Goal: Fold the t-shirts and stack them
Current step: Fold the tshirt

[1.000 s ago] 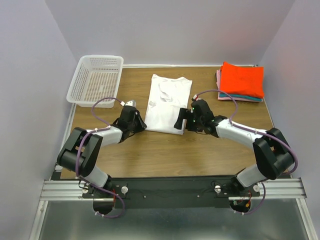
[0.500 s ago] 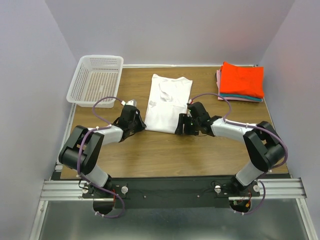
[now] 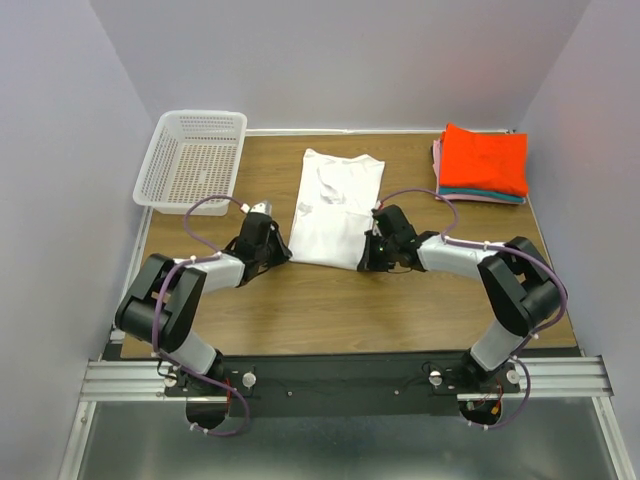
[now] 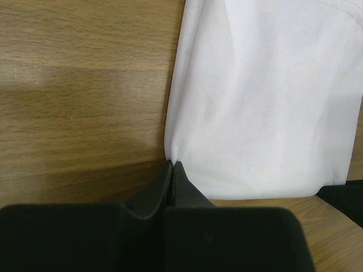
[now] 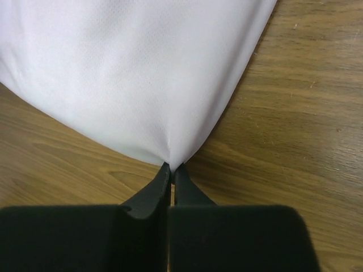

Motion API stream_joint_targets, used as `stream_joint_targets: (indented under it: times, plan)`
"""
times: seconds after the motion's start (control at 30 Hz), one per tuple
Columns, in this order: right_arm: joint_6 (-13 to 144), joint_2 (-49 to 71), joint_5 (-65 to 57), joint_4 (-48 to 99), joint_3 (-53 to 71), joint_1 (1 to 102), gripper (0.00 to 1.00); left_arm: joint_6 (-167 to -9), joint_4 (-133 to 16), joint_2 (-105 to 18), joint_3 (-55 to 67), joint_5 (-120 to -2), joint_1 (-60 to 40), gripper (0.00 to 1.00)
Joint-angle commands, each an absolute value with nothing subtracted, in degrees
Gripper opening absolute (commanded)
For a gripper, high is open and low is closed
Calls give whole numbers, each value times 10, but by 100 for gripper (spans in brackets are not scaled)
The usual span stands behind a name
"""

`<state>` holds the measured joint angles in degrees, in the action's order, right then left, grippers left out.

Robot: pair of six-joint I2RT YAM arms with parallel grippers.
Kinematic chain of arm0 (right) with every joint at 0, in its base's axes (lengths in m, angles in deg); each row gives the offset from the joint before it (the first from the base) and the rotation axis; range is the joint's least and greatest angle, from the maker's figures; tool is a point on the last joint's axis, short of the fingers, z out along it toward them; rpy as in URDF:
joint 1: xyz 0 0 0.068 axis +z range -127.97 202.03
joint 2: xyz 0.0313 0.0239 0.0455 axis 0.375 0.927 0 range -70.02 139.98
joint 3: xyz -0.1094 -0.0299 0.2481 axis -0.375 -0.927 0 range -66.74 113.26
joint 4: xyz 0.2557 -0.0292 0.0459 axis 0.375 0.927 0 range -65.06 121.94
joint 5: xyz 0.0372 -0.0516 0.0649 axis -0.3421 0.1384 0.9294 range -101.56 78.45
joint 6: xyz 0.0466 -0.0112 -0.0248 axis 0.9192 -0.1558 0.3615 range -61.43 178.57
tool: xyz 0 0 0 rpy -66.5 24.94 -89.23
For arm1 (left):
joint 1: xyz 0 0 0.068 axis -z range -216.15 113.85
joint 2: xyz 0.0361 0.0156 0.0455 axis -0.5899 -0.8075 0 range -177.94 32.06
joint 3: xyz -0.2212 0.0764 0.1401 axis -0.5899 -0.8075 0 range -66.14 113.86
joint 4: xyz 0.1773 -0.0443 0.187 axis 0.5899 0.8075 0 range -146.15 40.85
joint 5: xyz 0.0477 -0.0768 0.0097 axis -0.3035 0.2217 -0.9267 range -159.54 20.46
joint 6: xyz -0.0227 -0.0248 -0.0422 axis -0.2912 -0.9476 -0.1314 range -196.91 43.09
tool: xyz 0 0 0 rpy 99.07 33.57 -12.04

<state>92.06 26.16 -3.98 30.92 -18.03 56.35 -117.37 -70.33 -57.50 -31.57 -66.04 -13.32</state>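
A white t-shirt (image 3: pixel 336 205) lies folded lengthwise in the middle of the table. My left gripper (image 3: pixel 287 251) is shut on its near left corner; in the left wrist view the cloth (image 4: pixel 266 102) is pinched at the fingertips of the gripper (image 4: pixel 173 164). My right gripper (image 3: pixel 364 262) is shut on the near right corner, and the right wrist view shows the hem (image 5: pixel 142 73) puckered into its tips (image 5: pixel 172 166). A folded stack of t-shirts (image 3: pixel 483 160), orange-red on top with teal and pink beneath, sits at the back right.
A white mesh basket (image 3: pixel 193 160) stands at the back left corner of the wooden table (image 3: pixel 330 310). Purple cables loop over both arms.
The right gripper moved down onto the shirt's near right corner and closed on it. The left gripper finished closing on the near left corner and stayed put.
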Motion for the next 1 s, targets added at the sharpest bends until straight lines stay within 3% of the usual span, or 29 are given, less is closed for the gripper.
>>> stream_joint_targets:
  times: [0.0, 0.23, 0.67, 0.97]
  plan:
    - [925, 268, -24, 322, -192, 566, 1, -1177, -691, -543, -341, -658, -137, 0]
    - [937, 178, 65, 324, -252, 581, 1, -1198, -662, -417, -410, -671, -136, 0]
    - [997, 7, 291, 327, -282, 638, 1, -1263, -455, -6, -444, -753, -130, 0]
    - [1020, -31, 334, 328, -260, 638, 1, -1251, -431, -13, -369, -805, -131, 0]
